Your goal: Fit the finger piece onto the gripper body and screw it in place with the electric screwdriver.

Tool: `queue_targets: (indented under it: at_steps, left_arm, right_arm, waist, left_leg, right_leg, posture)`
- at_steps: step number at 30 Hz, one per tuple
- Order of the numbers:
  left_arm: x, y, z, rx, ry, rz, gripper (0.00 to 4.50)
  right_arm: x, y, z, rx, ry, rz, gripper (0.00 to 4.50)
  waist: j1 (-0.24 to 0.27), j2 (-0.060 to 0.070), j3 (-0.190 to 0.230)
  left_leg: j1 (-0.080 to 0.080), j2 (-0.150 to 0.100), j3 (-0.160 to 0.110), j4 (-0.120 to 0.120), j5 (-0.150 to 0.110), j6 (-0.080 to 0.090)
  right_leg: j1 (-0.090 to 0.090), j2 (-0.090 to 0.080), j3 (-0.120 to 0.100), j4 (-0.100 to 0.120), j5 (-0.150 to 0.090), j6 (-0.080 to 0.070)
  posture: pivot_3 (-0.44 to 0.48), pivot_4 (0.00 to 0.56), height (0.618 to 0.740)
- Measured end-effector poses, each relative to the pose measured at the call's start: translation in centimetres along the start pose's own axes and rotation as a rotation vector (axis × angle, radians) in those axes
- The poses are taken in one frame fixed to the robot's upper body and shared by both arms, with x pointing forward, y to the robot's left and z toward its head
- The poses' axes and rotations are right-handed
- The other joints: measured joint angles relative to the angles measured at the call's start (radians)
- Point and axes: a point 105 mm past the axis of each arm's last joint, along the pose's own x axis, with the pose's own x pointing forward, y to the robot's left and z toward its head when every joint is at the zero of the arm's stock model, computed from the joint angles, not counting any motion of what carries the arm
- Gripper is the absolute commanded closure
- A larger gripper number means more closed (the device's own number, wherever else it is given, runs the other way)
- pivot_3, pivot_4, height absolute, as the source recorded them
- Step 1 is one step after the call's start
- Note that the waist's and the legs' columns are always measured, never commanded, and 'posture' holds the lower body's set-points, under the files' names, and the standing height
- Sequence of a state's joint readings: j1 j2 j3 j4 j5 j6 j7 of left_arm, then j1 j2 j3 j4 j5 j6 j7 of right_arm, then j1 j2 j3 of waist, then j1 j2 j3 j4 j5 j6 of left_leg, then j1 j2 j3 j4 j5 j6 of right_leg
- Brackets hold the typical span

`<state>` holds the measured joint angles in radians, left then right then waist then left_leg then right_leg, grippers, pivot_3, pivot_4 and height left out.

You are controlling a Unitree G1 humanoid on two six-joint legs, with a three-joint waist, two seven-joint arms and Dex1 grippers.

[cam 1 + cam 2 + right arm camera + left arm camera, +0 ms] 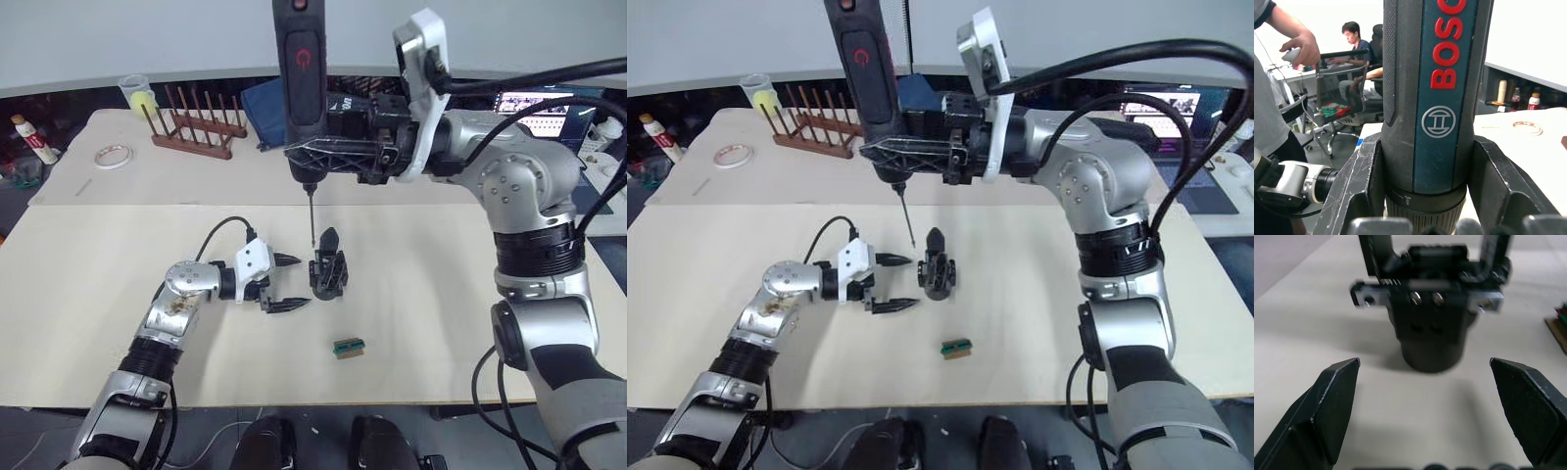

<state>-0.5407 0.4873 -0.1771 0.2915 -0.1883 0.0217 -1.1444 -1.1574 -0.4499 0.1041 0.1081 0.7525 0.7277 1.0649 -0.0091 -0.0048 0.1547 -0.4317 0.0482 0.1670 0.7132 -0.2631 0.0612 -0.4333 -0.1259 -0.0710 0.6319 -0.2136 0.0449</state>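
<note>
The right gripper (338, 157) is clamped on the screwdriver (302, 78), held upright so its bit hangs just above the gripper body (328, 266) and can drive straight down. The left gripper (286, 282), jaws apart, lies just beside the body, probably ready to steady it. The finger piece cannot be told apart from the body. A green-and-brown block (348, 347) lies near the body, out of the way, and a rack (196, 127) stands well behind it.

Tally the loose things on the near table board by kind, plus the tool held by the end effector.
Gripper body: 1
Small green-and-brown block: 1
Electric screwdriver, held upright by the right end effector: 1
Total: 3
</note>
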Motion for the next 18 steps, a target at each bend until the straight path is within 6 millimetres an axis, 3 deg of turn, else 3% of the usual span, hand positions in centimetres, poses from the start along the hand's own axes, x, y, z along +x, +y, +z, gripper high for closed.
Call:
queue_targets:
  at_steps: [7, 18]
  left_arm:
    - [0.6, -0.5, -0.6, 0.010, 0.019, -0.028, 0.00]
    - [1.1, -1.2, -1.0, 0.007, 0.037, -0.088, 0.00]
  right_arm:
    - [-0.1, -0.1, -2.3, 0.009, 0.005, -0.009, 2.53]
    - [-0.6, 0.7, -4.2, -0.004, 0.019, -0.001, 2.53]
  waist:
    - [-0.004, 0.000, 0.000]
    - [-0.004, 0.000, 0.000]
  left_leg:
    - [0.000, 0.000, 0.001, 0.000, 0.000, 0.000]
    - [-0.001, 0.000, 0.001, 0.000, 0.001, -0.001]
  right_leg:
    - [0.000, 0.000, 0.000, 0.000, 0.000, 0.000]
    - [-0.002, 0.000, 0.001, 0.000, 0.000, 0.000]
  posture:
    - [0.000, 0.150, 0.740]
    - [0.000, 0.150, 0.740]
